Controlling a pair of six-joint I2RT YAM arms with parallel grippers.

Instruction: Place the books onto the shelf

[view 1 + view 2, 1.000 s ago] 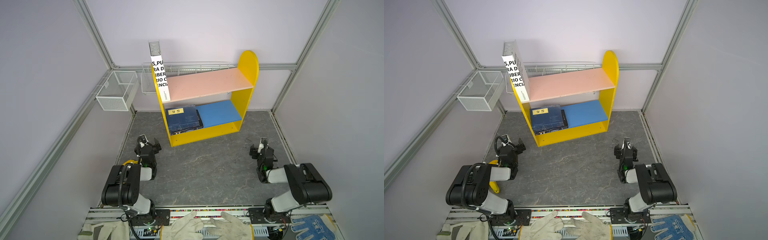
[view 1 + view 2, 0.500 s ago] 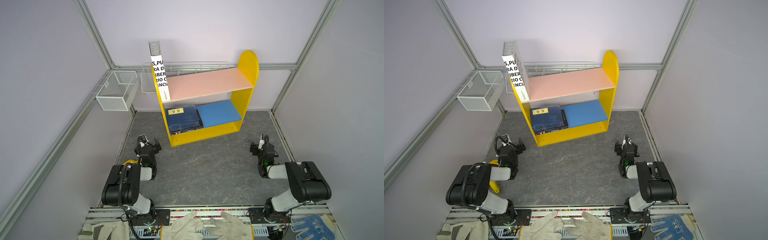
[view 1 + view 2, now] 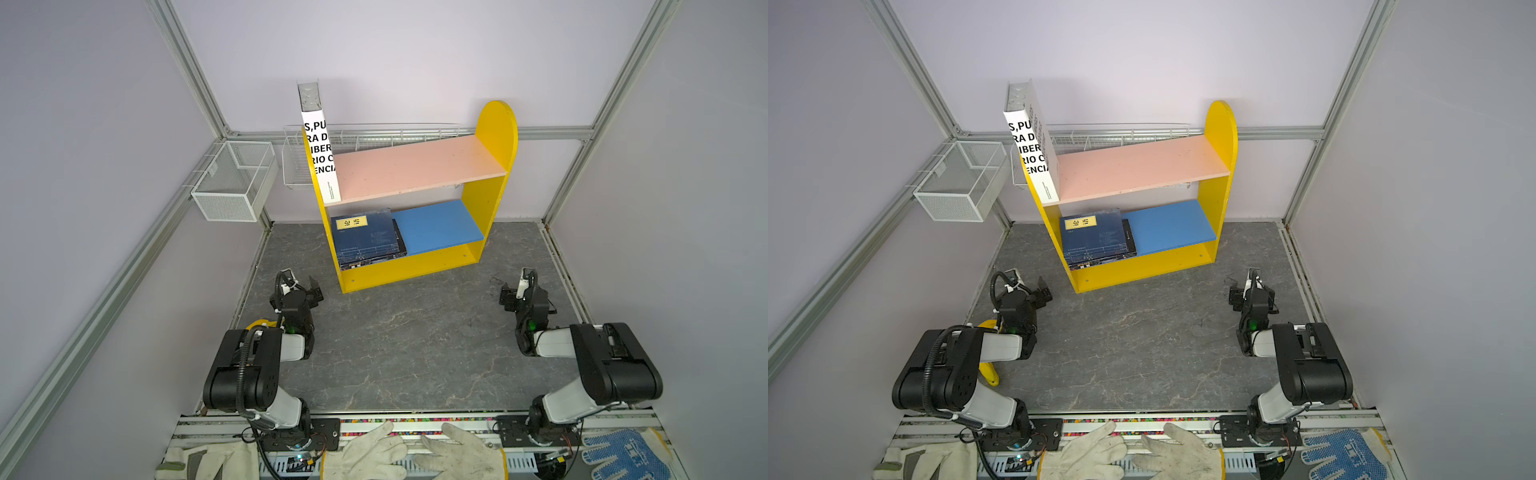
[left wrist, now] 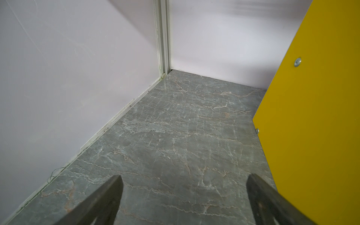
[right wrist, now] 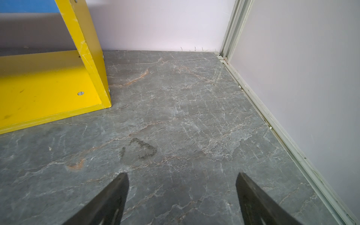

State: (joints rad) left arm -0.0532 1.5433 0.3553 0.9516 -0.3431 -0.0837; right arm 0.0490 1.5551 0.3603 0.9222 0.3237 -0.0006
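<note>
Grey marbled worktop [image 3: 395,340] with the yellow shelf [image 3: 494,137] at far centre. A white book [image 3: 322,162] stands on end at the left end of the pink upper board. A book stack [image 3: 365,241], navy on top with a yellow label, lies flat on the left half of the blue lower board. The left pincer [image 4: 183,179] and the right pincer [image 5: 182,175] sit low, left and right of the shelf's near side, jaws spread wide and empty.

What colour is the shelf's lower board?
Blue; the lower board shows best in both top views.
</note>
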